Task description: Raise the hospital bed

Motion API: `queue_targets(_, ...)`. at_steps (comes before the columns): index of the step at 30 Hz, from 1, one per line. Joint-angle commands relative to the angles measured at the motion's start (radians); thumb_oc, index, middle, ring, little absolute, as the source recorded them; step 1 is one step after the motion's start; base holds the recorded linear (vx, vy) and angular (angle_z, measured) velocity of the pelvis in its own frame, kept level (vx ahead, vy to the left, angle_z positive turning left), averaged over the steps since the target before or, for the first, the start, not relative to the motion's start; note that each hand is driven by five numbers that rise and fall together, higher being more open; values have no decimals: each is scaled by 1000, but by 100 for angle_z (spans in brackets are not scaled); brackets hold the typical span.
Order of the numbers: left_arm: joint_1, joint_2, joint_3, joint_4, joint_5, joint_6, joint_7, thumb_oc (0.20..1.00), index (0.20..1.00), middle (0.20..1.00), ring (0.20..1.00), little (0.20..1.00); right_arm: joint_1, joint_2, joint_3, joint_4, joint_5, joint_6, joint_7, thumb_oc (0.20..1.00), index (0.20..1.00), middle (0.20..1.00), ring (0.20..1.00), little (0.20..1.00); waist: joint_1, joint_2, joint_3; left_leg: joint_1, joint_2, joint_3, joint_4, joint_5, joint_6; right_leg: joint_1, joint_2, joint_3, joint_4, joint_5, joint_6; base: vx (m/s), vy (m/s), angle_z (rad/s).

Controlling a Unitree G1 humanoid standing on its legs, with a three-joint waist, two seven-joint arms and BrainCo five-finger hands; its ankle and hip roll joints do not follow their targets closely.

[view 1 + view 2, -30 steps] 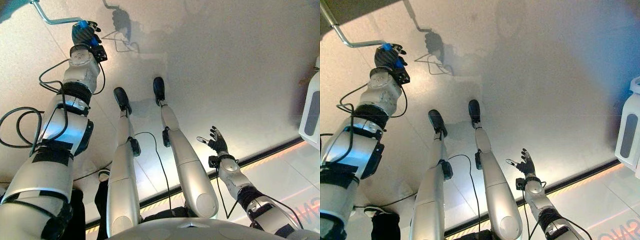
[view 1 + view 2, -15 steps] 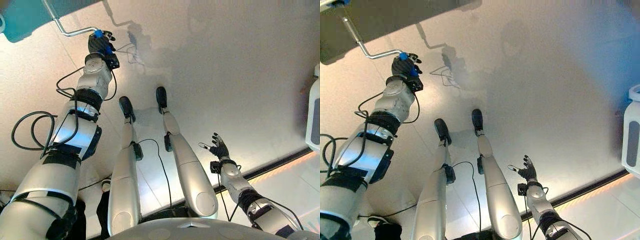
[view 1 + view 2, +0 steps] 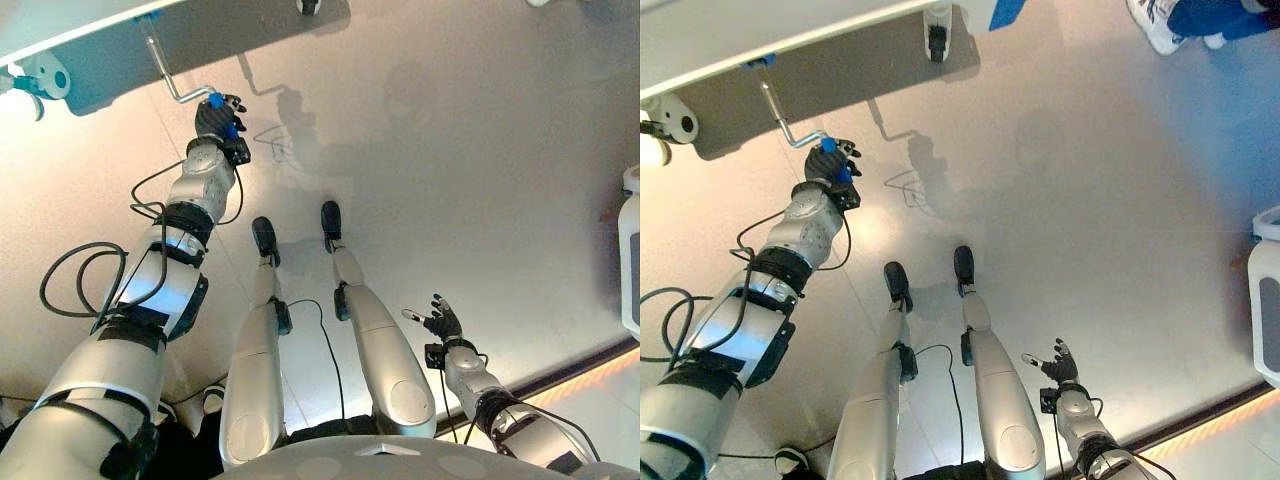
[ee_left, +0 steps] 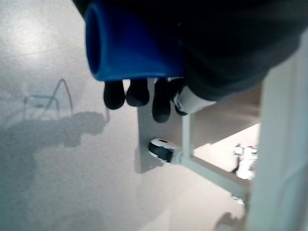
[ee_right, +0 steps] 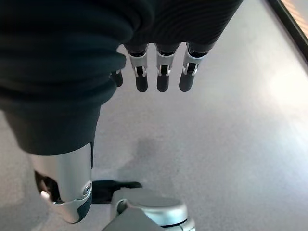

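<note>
1. Bed frame (image 3: 790, 40) across the far left of the floor, white, with a caster (image 3: 937, 38) under its edge.
2. Crank (image 3: 780, 115) of bent metal rod hanging down from the frame, ending in a blue grip (image 4: 130, 43).
3. Left hand (image 3: 826, 163) clenched round that blue grip, dark fingertips (image 4: 127, 94) curling past it.
4. Right hand (image 3: 1055, 366) low at the right side, well apart from the bed, fingers (image 5: 161, 72) straight and released, holding nothing.
5. White bin (image 3: 1265, 300) at the right edge; a person's shoe (image 3: 1152, 24) at the far right.
</note>
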Motion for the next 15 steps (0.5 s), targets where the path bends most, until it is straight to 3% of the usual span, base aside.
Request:
queue_targets(1,-48,-23,-3,-112,15,-87,-60,200,200,200,200,200,50,-49,-45,6,2,35,3,1000,1000,1000,1000,1000,-13,51,-3,59,-27,-16,0,-85,-35,11,-48,-12,20,2,141,11,20,12)
queue_targets(15,134,93,42,-242,-41,-109,-72,200,200,200,200,200,48,-48,-81,40,-11,57,8,1000,1000,1000,1000,1000,43,58,-3,96,-35,-37,0,-75,-28,65,-61,-48,36,-17,136,15,16,8)
